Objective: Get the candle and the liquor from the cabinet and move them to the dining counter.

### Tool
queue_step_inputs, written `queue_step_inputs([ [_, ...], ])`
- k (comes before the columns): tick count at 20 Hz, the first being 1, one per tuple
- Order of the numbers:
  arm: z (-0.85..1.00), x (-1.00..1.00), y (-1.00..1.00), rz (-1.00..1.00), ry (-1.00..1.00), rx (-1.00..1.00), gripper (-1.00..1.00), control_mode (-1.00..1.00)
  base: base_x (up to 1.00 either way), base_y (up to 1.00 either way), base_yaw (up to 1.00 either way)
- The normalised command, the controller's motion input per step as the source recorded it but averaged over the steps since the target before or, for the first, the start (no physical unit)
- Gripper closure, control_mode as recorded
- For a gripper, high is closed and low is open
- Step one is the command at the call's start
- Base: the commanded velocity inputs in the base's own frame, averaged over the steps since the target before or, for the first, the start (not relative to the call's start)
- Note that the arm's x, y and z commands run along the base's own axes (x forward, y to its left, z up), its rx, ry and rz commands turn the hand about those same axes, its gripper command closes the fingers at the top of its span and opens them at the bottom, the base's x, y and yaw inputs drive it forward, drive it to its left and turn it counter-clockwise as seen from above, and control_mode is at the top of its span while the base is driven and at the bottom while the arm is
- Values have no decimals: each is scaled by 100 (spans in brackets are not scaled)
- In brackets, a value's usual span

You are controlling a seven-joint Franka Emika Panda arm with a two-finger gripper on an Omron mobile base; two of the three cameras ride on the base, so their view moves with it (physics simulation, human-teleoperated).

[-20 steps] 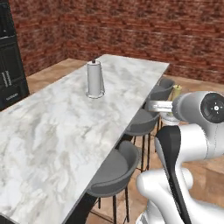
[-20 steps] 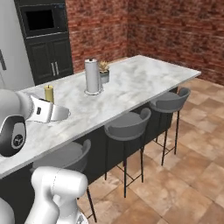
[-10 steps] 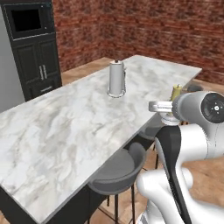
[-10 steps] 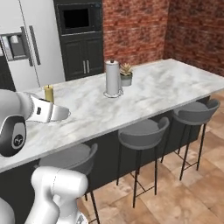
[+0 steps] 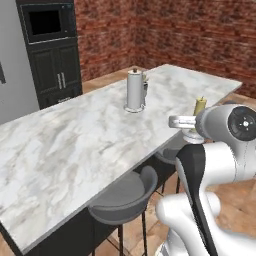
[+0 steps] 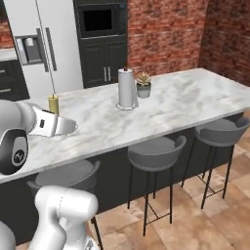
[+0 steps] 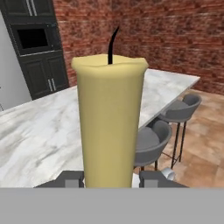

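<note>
Carrying the candle [image 5: 200, 106]: item held upright in the gripper [image 5: 192, 131], at the counter's [image 5: 75, 150] near right edge, above the stools. Left base view: paper towel roll standing far along the marble top; candle not yet set down.

Right base view: candle [image 6: 53, 104] upright at far left, clasped by the gripper [image 6: 66, 127], over the counter [image 6: 185, 97]; paper towel roll and small potted plant [image 6: 143, 84] side by side mid-counter.

Hand view: candle [image 7: 109, 122] close up, black wick, clamped between both fingertips [image 7: 70, 179]; marble top behind.

Status: candle fetched, placement apparently pending. Liquor seemingly still to fetch.
</note>
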Motion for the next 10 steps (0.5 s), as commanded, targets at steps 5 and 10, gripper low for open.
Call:
queue_step_inputs([
  [5,0,0,0,0,0,0,100,100,-2,-75,10],
  [10,0,0,0,0,0,0,100,100,1,-62,22],
])
